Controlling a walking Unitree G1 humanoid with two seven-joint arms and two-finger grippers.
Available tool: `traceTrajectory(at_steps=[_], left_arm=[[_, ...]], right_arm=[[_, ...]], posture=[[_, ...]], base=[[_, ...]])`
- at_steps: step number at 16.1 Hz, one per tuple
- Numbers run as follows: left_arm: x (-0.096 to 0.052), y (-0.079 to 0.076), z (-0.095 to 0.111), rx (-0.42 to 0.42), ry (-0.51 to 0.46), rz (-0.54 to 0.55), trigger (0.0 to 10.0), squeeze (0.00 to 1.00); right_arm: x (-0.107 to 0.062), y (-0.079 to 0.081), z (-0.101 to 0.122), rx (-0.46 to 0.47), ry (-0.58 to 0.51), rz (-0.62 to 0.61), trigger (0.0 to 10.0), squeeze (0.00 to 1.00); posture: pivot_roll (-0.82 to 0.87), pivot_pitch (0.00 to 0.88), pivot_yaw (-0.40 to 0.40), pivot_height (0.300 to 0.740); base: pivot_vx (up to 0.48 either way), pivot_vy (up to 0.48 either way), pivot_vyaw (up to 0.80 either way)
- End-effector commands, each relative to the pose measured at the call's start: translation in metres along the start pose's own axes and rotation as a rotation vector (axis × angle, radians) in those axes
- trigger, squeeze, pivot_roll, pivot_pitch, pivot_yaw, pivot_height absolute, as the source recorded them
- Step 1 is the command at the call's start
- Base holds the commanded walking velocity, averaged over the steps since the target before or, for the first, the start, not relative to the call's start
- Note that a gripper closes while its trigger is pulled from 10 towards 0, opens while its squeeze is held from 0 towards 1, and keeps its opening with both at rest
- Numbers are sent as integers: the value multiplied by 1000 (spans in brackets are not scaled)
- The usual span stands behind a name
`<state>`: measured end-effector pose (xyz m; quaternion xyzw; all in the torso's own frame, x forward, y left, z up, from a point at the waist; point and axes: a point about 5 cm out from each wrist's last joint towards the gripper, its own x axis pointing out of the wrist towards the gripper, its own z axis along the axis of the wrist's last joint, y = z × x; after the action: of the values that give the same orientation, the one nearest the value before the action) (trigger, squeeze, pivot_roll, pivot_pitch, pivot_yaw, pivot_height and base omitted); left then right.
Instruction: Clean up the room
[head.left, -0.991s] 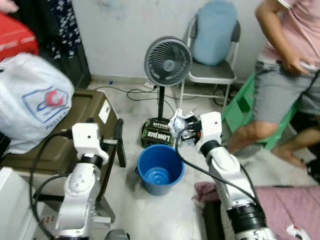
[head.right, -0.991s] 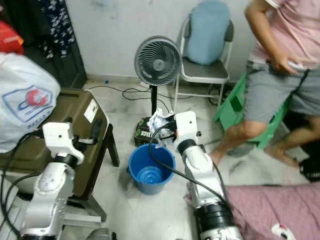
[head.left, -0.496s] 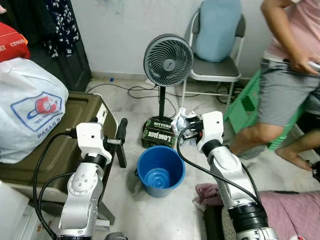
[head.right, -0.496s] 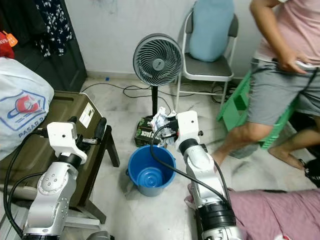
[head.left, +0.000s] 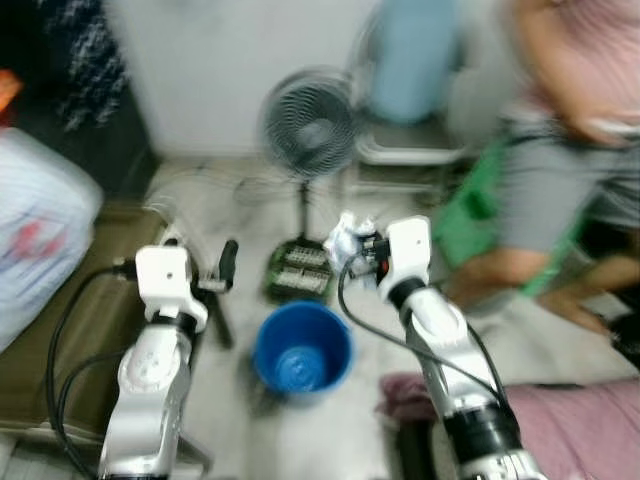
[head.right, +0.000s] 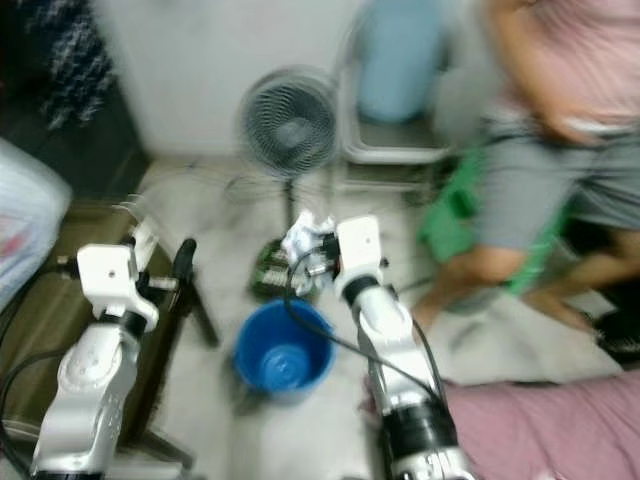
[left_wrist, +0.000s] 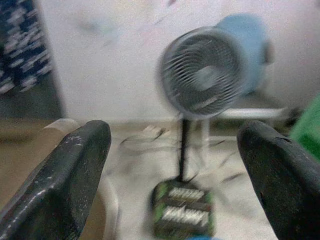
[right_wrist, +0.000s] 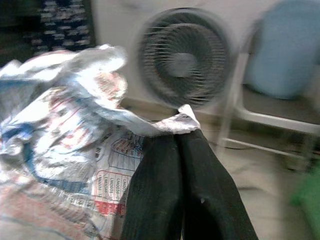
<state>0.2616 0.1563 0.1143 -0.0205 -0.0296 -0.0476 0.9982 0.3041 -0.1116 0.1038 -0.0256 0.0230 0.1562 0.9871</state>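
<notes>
Though head views blur, right gripper (right_wrist: 175, 145) fingers pinch crumpled wrapper (right_wrist: 65, 135) (wrist cam), left gripper (left_wrist: 175, 165) spread.

The whole view is now blurred and has shifted as the camera moves, and the person (head.left: 570, 150) still stands beyond the right gripper (head.left: 352, 246), which still clamps the crumpled wrapper (right_wrist: 65, 145) above the blue bucket (head.left: 301, 350).

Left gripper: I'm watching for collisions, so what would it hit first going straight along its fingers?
Probably the standing fan: the open left gripper frames it between its fingers. Blur hides depth, and the way to it looks free.
</notes>
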Motion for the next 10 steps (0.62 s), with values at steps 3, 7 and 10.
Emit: traceTrajectory(at_steps=[3,7,10], left_arm=[[-1,-3,-1,20,9,7,10000,0],[0,-2,-1,29,6,12,10000,0],[0,-4,-1,21,8,-5,10000,0]], right_arm=[[0,-5,3,-8,-14,-5,10000,0],[0,-4,3,-9,-15,-2,10000,0],[0,-5,2,-6,-12,-9,10000,0]], posture=[[42,0,-50,740],[44,0,-49,740],[42,0,-46,740]], base=[[0,0,267],[0,0,800],[0,0,773]])
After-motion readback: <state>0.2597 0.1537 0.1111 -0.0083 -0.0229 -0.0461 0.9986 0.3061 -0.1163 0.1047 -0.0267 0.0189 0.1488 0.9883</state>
